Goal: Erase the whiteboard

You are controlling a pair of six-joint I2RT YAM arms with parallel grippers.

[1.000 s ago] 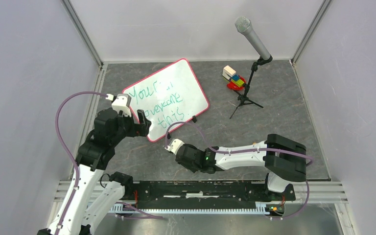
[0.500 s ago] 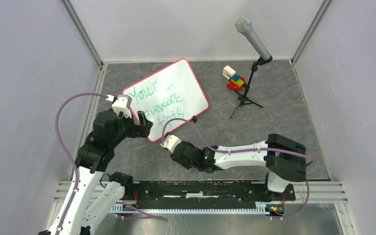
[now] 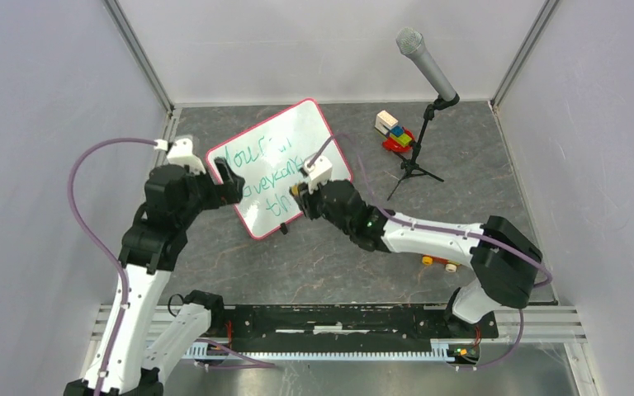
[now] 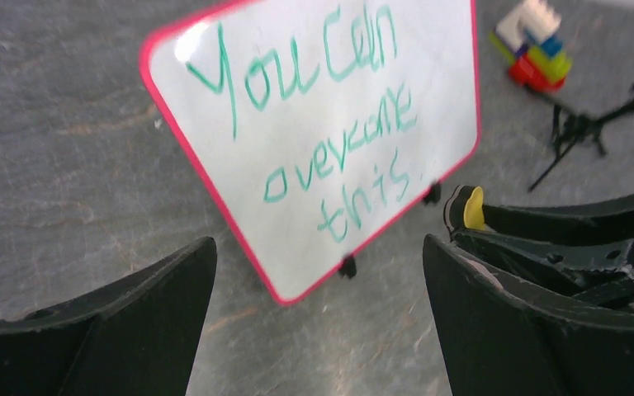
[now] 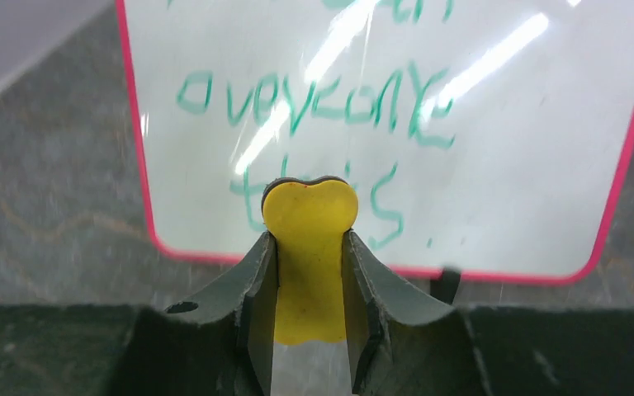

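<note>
Since the whiteboard (image 3: 276, 161) looks light, stiff and apt to slide, the spread left hand (image 3: 228, 183) could steady its frame (image 4: 215, 191) while the right hand (image 5: 309, 243) clamps a yellow eraser (image 5: 309, 210).

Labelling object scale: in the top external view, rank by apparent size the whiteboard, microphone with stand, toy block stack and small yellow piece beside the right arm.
Whiteboard
Microphone with stand (rises toward the camera, so possibly inflated)
Toy block stack
Small yellow piece
</note>
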